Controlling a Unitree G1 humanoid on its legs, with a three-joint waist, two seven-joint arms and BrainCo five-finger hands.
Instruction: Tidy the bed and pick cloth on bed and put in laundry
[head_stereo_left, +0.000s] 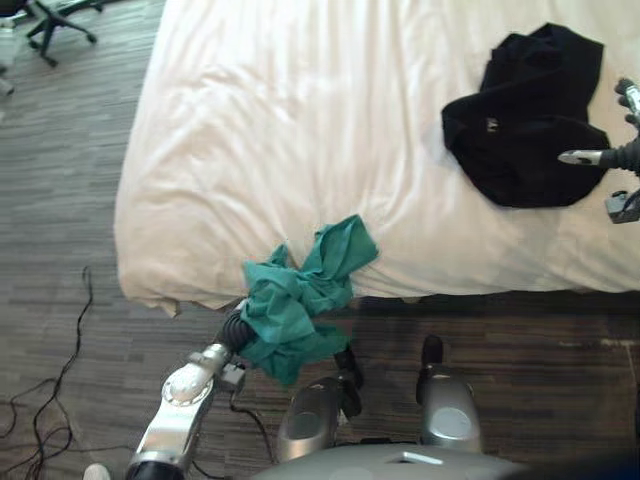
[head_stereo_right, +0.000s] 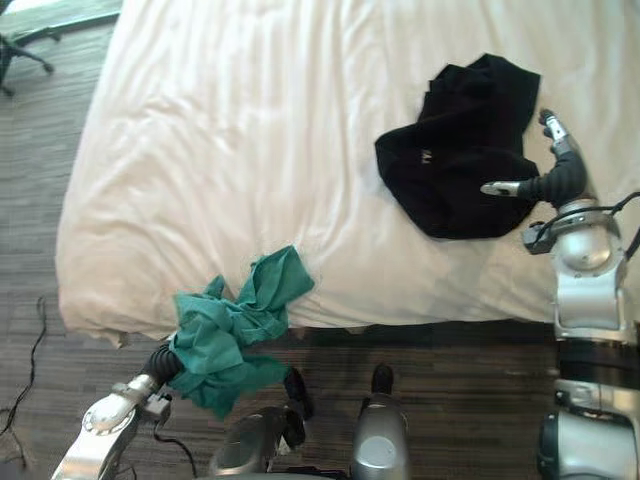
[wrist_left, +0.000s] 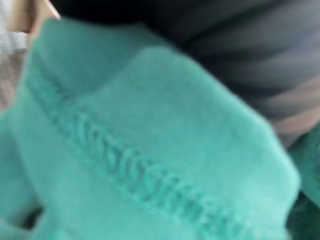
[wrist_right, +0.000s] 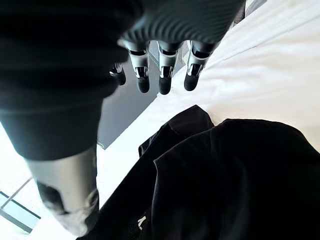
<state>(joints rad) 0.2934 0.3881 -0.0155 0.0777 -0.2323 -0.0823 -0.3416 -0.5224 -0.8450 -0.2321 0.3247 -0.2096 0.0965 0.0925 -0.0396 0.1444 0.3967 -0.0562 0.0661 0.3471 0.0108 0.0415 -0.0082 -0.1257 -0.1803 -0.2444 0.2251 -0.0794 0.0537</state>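
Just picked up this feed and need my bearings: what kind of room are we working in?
Most likely a bedroom: a bed with a white duvet, a black garment lying on it and a teal cloth at its edge. An office chair stands on the floor.

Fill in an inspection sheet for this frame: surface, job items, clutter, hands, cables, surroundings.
Surface: bed with a white duvet, lightly creased.
Job's things: teal cloth bunched at the bed's near edge, partly hanging off; black garment crumpled on the duvet.
Clutter: nothing seen.
Hands: left hand under the teal cloth, grip hidden; right hand open, at the black garment's edge.
Cables: thin black cables loose on the floor left of the bed.
Surroundings: dark plank floor; office chair base.
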